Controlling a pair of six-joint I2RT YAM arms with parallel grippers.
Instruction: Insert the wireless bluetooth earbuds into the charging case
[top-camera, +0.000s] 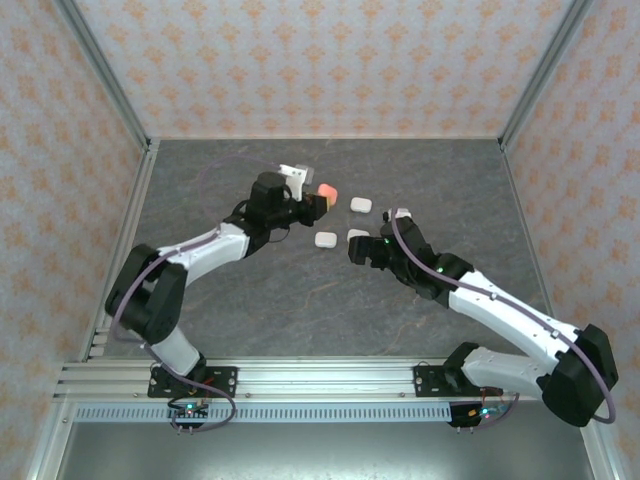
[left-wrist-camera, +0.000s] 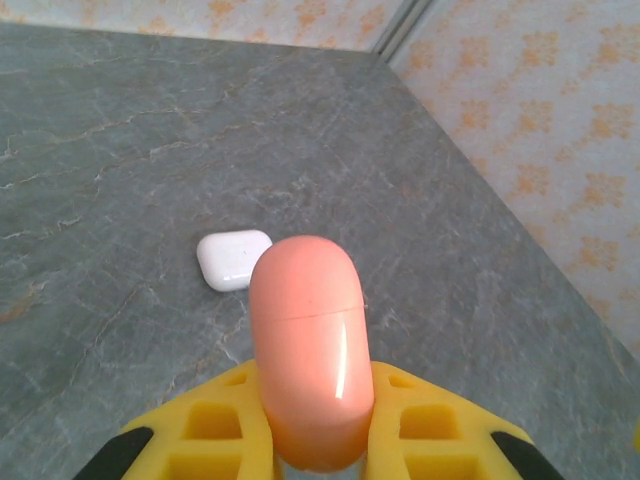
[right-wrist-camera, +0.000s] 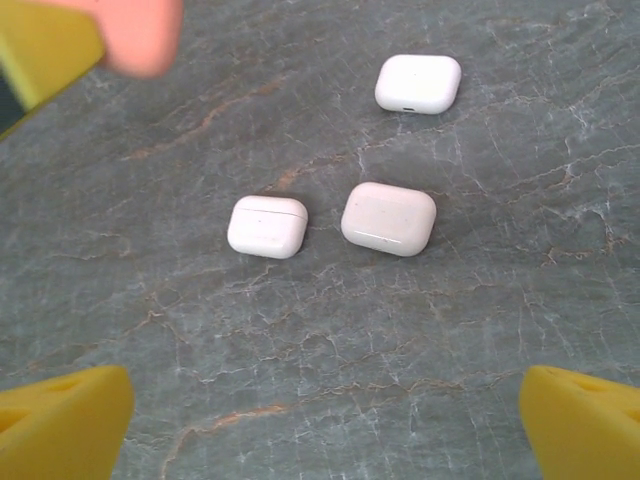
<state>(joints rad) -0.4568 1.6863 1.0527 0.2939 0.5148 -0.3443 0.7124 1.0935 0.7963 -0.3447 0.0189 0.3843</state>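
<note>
The left gripper (left-wrist-camera: 315, 445) is clamping the coral case (left-wrist-camera: 308, 330) at bottom centre, its lid closed. The right gripper (right-wrist-camera: 325, 420) is hanging wide open and empty over 3 white cases (right-wrist-camera: 267, 226) mid-frame. The glossy shell is probably light, hard and slippery, so gripping below the seam is looking safest.
</note>
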